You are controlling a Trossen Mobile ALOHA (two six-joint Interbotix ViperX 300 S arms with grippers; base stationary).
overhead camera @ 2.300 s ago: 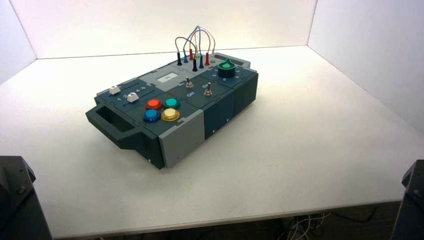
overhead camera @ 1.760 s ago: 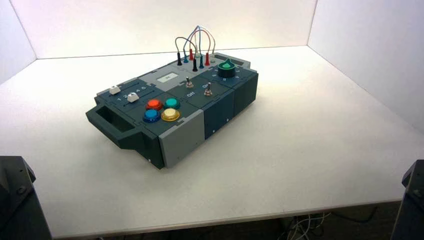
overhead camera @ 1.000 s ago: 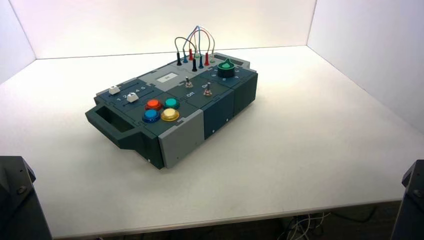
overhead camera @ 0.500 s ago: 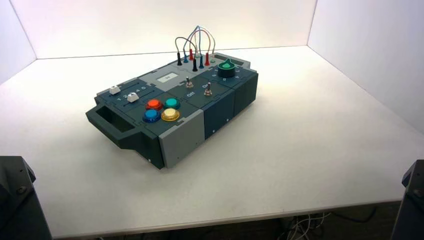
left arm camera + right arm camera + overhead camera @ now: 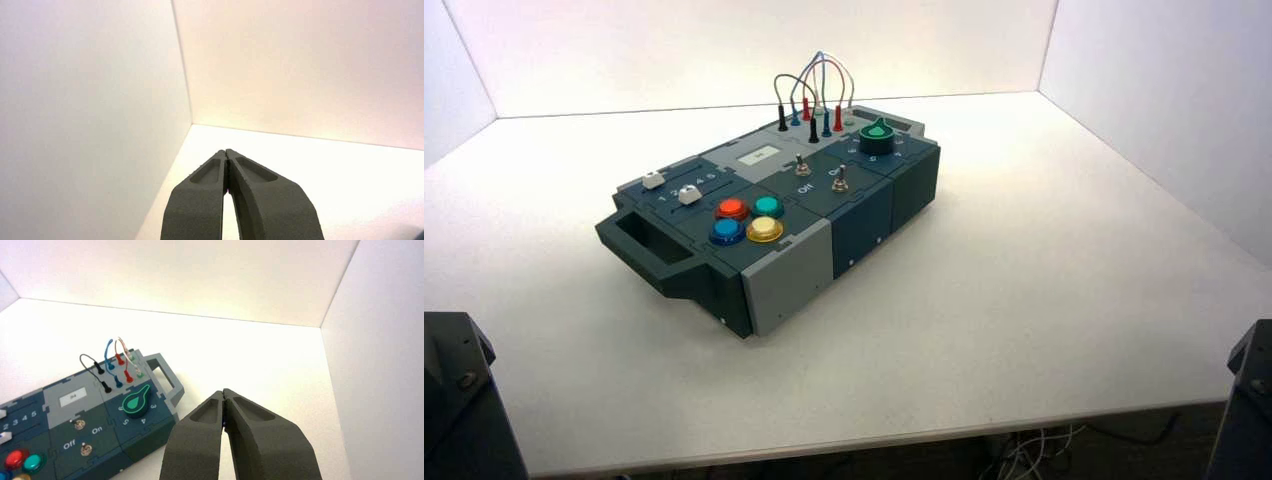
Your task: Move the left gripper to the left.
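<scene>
Sitting angled on the white table [image 5: 1044,300] is the dark blue-grey plastic control box [image 5: 864,215], with a carry handle at each end. Both arms are parked way back at the near edge, the left arm [image 5: 459,410] at the near-left corner and the right arm [image 5: 1246,400] at the near-right. The left gripper [image 5: 227,155] is clenched, tips touching with nothing between them, and it's pointing at the far-left corner of the white enclosure, just a dark bit of the box showing at the lower right corner of its view. The right gripper [image 5: 224,394] is pinched closed too, held back away from the box, with the box's right end, the green teardrop knob [image 5: 136,401] and the looping coloured jumper wires [image 5: 116,362] off to the left in its view.
</scene>
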